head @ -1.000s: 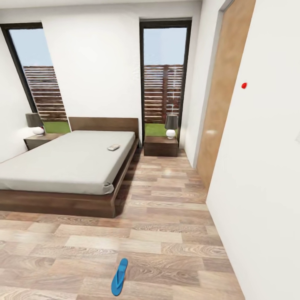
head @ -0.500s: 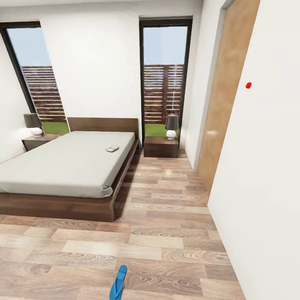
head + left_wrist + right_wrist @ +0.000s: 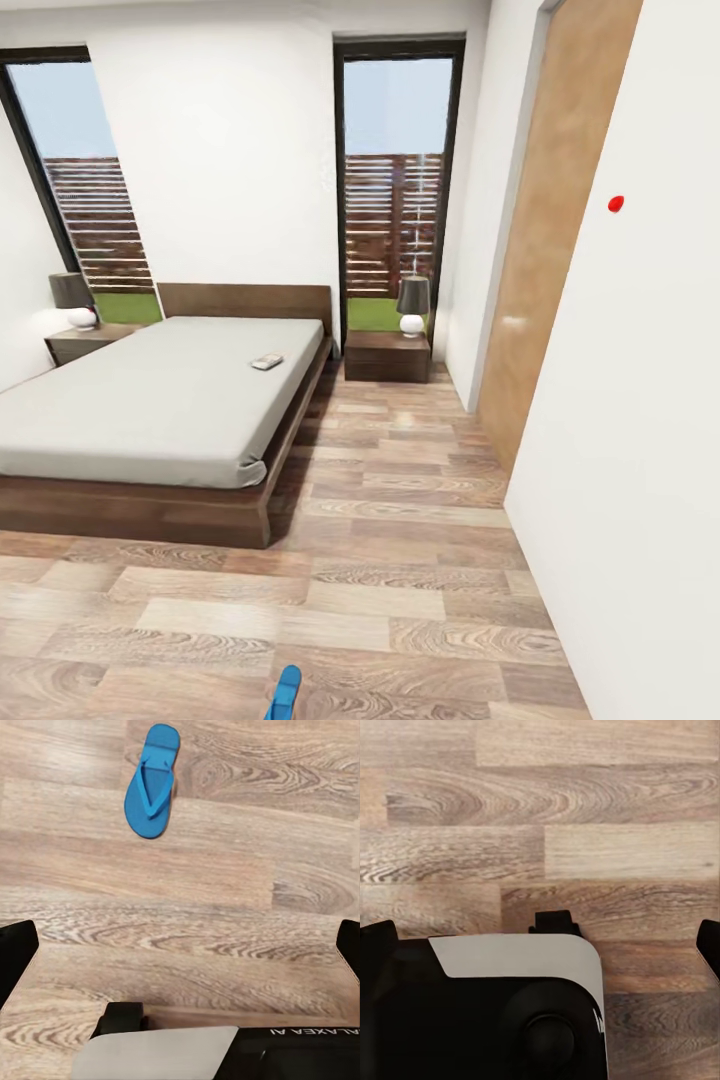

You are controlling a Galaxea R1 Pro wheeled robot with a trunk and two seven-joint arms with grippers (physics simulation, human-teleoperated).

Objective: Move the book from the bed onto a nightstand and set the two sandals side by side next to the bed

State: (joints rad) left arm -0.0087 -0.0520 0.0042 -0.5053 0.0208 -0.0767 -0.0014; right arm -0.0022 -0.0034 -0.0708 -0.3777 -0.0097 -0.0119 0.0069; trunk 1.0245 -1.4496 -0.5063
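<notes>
Head view: your book [image 3: 266, 361] lies on the bed [image 3: 150, 400], nightstand [image 3: 387, 355] right of it, one sandal [image 3: 284, 694] on the floor at frame bottom. Left wrist: left pincer [image 3: 180, 945] spread wide, pointing down at the floor [image 3: 225, 907], sandal [image 3: 152, 790] ahead. Right wrist: right pincer [image 3: 544, 941] also wide apart, aimed down over bare planks.

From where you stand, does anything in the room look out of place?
Yes. One blue sandal lies alone on the wood floor well short of the bed, no mate beside it. A book lies on the mattress rather than a nightstand.
</notes>
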